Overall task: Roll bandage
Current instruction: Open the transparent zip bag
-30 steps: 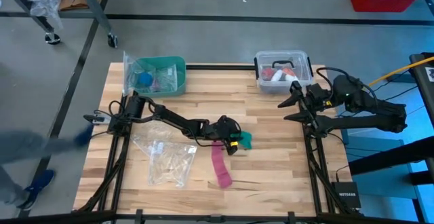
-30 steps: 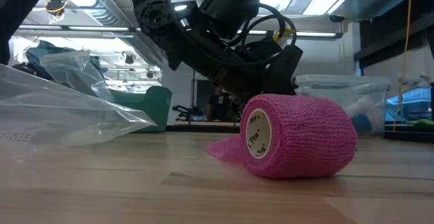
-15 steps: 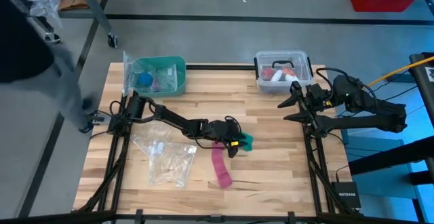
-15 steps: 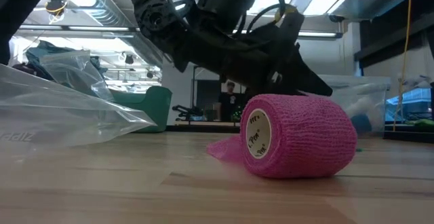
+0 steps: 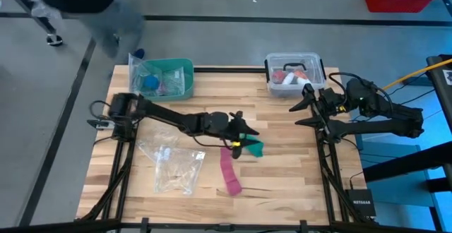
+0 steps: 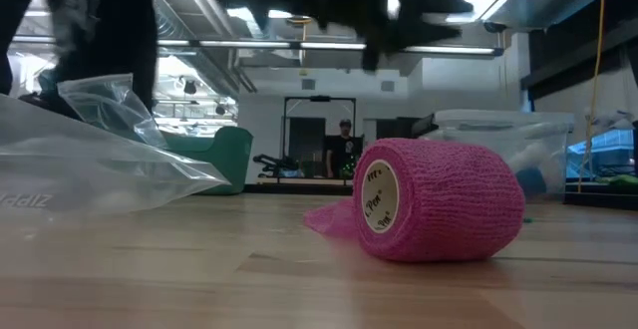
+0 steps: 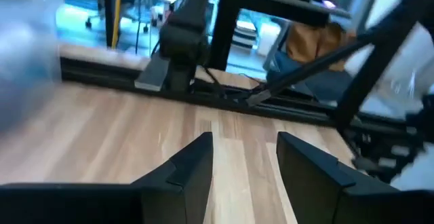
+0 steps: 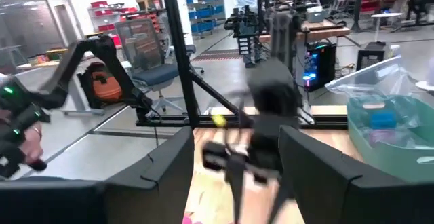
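Observation:
The teal-green bandage (image 5: pixel 254 148) lies crumpled on the wooden table (image 5: pixel 282 176) near its middle; the low view does not show it. My left gripper (image 5: pixel 246 135) hangs above the bandage, open, with nothing held between its fingers (image 7: pixel 244 149). In the low view it is a dark blur at the top (image 6: pixel 399 10). My right gripper (image 5: pixel 304 104) waits open (image 8: pixel 237 149) at the far right, raised beside the clear box. A narrower pink strip (image 5: pixel 229 169) lies by the bandage, its rolled end (image 6: pixel 439 199) resting on its side.
A clear zip bag (image 5: pixel 173 164) lies at the near left. A teal bin (image 5: pixel 164 78) stands at the far left and a clear lidded box (image 5: pixel 293 73) at the far right. A person (image 5: pixel 85 0) moves past beyond the far left corner.
My left gripper has risen from just above the table by the bandage to well above it, mostly in the last half second, and has tipped up toward level. Its finger gap looks unchanged. The bandage and the pink strip have stayed where they were.

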Controlling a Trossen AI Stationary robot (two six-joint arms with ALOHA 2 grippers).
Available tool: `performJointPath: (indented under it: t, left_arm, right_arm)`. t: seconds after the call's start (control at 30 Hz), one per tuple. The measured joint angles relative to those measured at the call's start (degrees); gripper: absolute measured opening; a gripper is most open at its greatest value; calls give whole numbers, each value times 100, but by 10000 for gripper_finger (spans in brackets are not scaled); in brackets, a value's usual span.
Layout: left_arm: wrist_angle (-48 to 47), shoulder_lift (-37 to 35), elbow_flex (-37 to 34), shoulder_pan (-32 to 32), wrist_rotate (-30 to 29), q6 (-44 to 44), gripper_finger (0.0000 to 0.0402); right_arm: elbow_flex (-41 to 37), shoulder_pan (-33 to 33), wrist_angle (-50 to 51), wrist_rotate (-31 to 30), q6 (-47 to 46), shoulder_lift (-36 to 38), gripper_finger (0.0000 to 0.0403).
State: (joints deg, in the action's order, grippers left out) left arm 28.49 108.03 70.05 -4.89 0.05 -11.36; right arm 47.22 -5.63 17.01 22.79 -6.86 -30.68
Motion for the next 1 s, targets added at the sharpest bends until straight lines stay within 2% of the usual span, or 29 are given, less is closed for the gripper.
performJointPath:
  t: [0.1, 0.2, 0.4, 0.5, 0.73, 0.83, 1.0]
  left_arm:
    - [-1240, -629, 3, -82, -1, 542, 155]
    - [-2612, -1199, 3, -208, 0, 684, 155]
    - [-5203, -1988, 3, -652, -1, -214, 155]
    - [-6579, -2174, 3, -930, 12, -1112, 155]
    - [-9366, -2282, -1, -1718, 211, -4207, 155]
    - [-9969, -2282, -1, -2179, 299, -5063, 155]
    - [-10352, -2316, -1, -2966, 420, -6297, 155]
  right_arm:
    - [0, -2, -4, -228, 16, -118, 217]
    - [-2, -1, 5, -484, 77, -231, 217]
    - [-2, -2, 22, -575, 773, -657, 217]
    - [-2, 0, 38, -532, 916, -931, 217]
    - [-2, 0, 88, -262, 1205, -1481, 217]
    - [-2, 0, 83, 0, 1361, -1658, 217]
    - [-2, 0, 139, 218, 1507, -1769, 217]
